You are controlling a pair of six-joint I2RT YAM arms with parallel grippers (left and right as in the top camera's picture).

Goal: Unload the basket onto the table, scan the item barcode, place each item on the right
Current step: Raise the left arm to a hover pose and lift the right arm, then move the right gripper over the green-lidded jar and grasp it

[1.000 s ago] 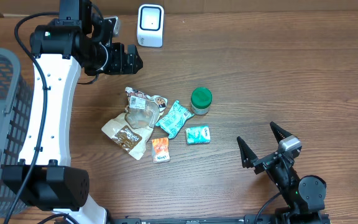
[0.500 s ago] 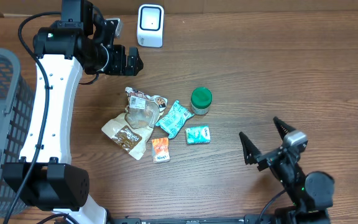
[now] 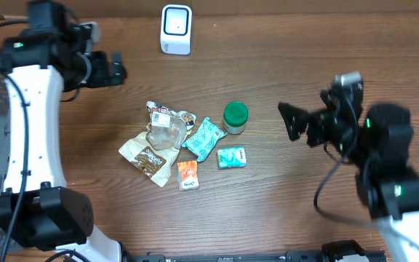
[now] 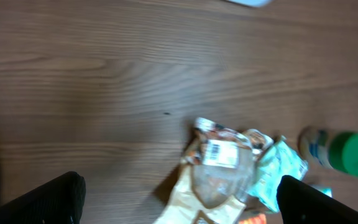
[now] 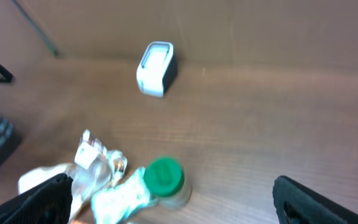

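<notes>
Overhead: scanner (image 3: 176, 29) at far edge

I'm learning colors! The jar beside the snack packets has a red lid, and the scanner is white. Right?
Almost. The lid of the jar is green, not red, as the overhead view shows. It does stand beside the snack packets, and the scanner is white.

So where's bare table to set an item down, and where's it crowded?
Bare wood lies between the barcode scanner and the packet pile, right of the scanner beyond the right gripper, and along the near edge below the pile. Crowded: the centre, where packets and the green-lidded jar bunch together.
</notes>
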